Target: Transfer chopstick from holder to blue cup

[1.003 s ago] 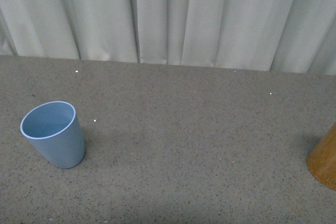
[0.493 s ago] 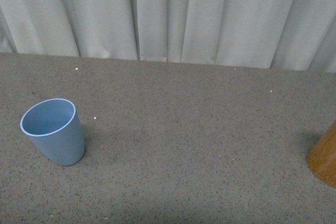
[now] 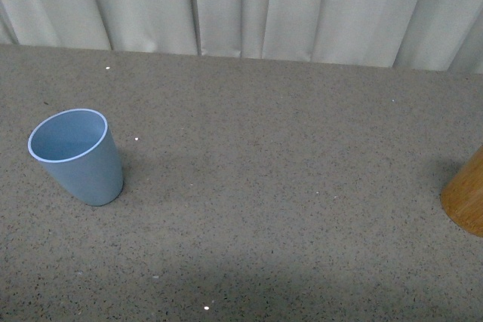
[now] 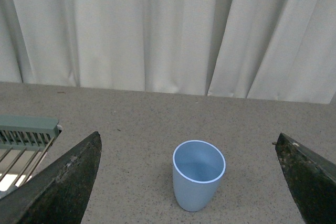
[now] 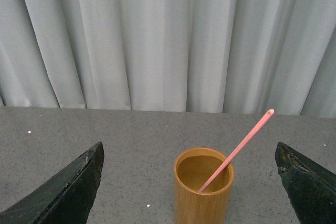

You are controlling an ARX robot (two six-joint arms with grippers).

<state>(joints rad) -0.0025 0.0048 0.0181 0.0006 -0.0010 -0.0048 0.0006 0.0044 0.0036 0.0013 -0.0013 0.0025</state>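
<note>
The blue cup [image 3: 78, 156] stands upright and empty on the grey table at the left in the front view; it also shows in the left wrist view [image 4: 198, 174]. My left gripper [image 4: 191, 179] is open, its jaws wide on either side of the cup and short of it. The orange-brown holder [image 5: 203, 186] stands upright in the right wrist view with one pink chopstick [image 5: 236, 151] leaning out of it. Only the holder's edge [image 3: 466, 197] shows at the right of the front view. My right gripper [image 5: 191, 182] is open, jaws wide either side of the holder.
A white curtain [image 3: 241, 5] hangs along the table's far edge. A pale green slatted rack [image 4: 23, 135] sits beside the left gripper in the left wrist view. Neither arm shows in the front view.
In the front view the whole scene has shifted up in the frame: the cup, the holder's edge and the curtain line all sit higher. The cup and the holder keep their places on the table.
</note>
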